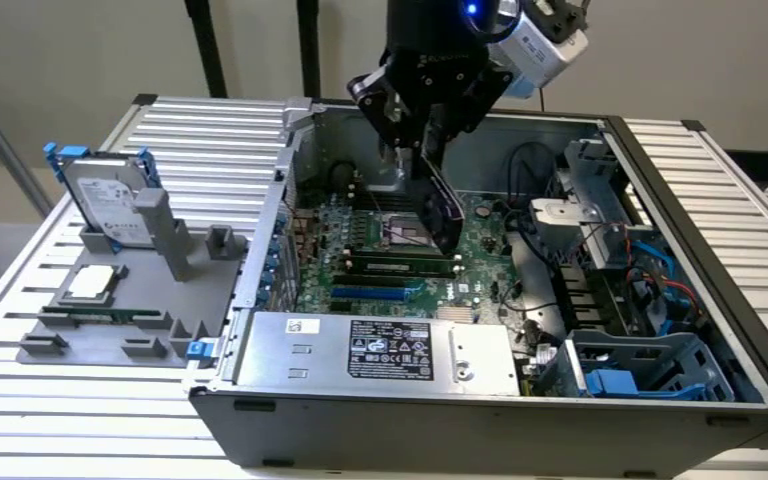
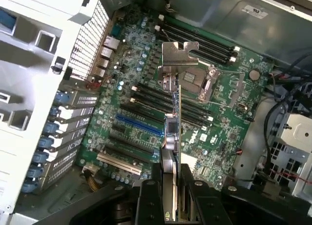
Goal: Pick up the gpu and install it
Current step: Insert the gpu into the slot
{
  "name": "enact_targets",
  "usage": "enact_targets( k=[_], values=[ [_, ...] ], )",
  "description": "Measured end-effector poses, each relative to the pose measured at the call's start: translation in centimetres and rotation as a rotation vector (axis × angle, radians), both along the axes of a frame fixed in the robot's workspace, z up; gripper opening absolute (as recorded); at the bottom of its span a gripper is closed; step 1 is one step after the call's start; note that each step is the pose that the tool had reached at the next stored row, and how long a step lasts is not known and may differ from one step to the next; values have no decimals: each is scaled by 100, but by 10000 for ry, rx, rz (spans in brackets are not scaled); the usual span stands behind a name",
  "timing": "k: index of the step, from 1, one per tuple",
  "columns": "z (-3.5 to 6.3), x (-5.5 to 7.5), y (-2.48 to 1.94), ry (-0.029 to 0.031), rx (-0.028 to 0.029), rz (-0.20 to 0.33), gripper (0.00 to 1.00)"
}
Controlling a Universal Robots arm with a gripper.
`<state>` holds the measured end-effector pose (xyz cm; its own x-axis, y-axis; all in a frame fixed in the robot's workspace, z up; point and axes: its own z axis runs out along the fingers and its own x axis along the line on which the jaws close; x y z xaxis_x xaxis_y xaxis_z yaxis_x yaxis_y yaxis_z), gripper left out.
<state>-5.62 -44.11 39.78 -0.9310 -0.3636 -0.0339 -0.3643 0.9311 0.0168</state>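
— Where's the gpu point(image 1: 443, 212)?
— Clenched edge-on in the end effector point(image 2: 175, 186), inside the open case point(image 1: 491, 430), over the motherboard point(image 2: 146, 137) slots. Its silver bracket point(image 2: 178, 56) is at the far end.
— Seated?
— No. The card is still held up in the air, above the slots.

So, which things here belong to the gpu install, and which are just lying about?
In the job: gpu, clamped edge-on by the gripper above the motherboard inside the open case.

Lying about: hard drive with blue rails, memory stick and square chip, all on the grey holder outside the case.
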Motion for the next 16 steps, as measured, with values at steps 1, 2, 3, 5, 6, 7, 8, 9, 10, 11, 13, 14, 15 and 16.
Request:
enact_targets(
  k=[1, 2, 3, 5, 6, 7, 8, 9, 10, 11, 13, 14, 15, 16],
  values=[
    [-6, 0, 0, -1, 1, 179, 0],
    [-12, 0, 0, -1, 0, 377, 0],
    [-18, 0, 0, -1, 1, 555, 0],
    [-29, 0, 0, -1, 0, 910, 0],
    [-35, 0, 0, -1, 0, 1090, 0],
    [-42, 0, 0, -2, 1, 1270, 0],
    [-48, 0, 0, -2, 1, 1465, 0],
    [-54, 0, 0, -1, 0, 1646, 0],
    [-60, 0, 0, -2, 1, 1825, 0],
    [-66, 0, 0, -2, 1, 2006, 0],
    [-79, 0, 0, -3, 1, 2365, 0],
    [-85, 0, 0, -2, -1, 2545, 0],
    [-93, 0, 0, -3, 1, 2724, 0],
    [-101, 0, 0, -3, 1, 2922, 0]
  ],
)
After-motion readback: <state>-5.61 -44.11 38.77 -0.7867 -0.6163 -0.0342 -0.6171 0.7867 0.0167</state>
